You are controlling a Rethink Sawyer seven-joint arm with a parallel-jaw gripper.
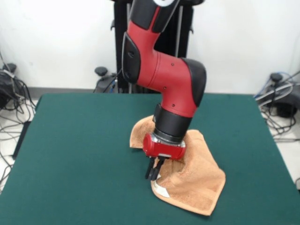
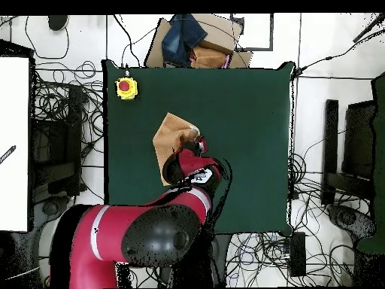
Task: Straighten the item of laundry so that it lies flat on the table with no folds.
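Observation:
The tan-orange towel [image 1: 197, 180] lies rumpled on the dark green table [image 1: 79, 145], right of centre and toward the front edge. It has folds, and a white label [image 1: 162, 190] shows at its near left corner. My gripper [image 1: 153, 172] points down at the towel's left edge just above the label. Its fingers are close together and seem to pinch a raised fold. In the overhead view the towel [image 2: 170, 134] lies left of the table's [image 2: 248, 135] centre. The gripper [image 2: 197, 144] is at its right edge, and the arm hides part of the towel.
A yellow box with a red button [image 2: 126, 88] sits at one table corner in the overhead view. A cardboard box with blue cloth [image 2: 197, 41] stands beyond the table's far edge. Cables lie on the floor all around.

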